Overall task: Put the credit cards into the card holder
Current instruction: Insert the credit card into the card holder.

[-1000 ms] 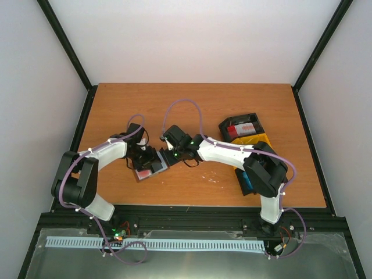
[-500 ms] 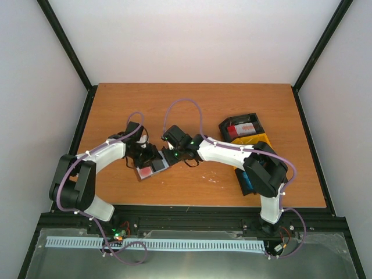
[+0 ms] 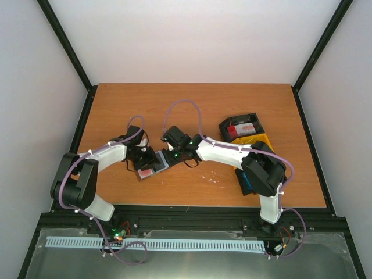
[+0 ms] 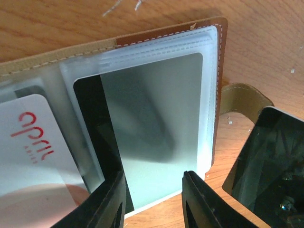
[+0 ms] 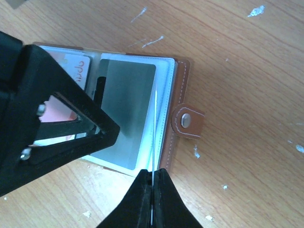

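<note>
One grey card (image 4: 156, 123) looked stiff and slick, best pinched at its near edge. The left tool (image 4: 153, 179) stood spread over it, and the right tool (image 5: 152, 178) pinched a dark card by its edge.

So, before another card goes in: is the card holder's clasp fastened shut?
No, the card holder lies open on the table, its clasp strap sticking out free beside it.

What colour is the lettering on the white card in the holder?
Red lettering on the white card; clearest in the left wrist view.
</note>
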`<state>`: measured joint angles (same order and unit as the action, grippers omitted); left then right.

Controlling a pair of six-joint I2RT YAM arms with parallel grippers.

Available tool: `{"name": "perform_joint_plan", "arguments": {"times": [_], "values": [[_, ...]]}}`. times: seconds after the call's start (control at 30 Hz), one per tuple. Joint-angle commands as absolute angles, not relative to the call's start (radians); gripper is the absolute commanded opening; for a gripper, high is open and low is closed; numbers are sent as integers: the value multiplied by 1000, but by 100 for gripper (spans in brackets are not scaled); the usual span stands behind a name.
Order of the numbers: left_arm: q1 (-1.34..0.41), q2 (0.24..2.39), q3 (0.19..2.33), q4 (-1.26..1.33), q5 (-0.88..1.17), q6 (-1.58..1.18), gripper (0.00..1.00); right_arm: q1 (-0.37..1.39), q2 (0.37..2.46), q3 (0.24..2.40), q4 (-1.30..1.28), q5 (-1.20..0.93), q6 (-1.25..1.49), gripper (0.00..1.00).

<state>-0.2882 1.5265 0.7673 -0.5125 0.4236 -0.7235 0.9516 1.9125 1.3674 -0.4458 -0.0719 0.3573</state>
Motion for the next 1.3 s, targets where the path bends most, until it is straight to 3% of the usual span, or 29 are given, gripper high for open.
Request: {"name": "perform_joint_plan", "arguments": {"times": [0.0, 0.43, 0.7, 1.27], "values": [[-292, 1552, 760, -509, 380, -715, 36, 953, 1948, 1408, -481, -38, 366, 3], [-291, 1536, 752, -542, 348, -721, 36, 941, 1990, 1421, -484, -137, 363, 3], [-291, 1542, 736, -544, 334, -722, 27, 901, 1964, 1393, -444, -238, 399, 3], [-291, 1496, 789, -611, 274, -736, 26, 862, 1942, 1364, -345, -519, 433, 3]]}}
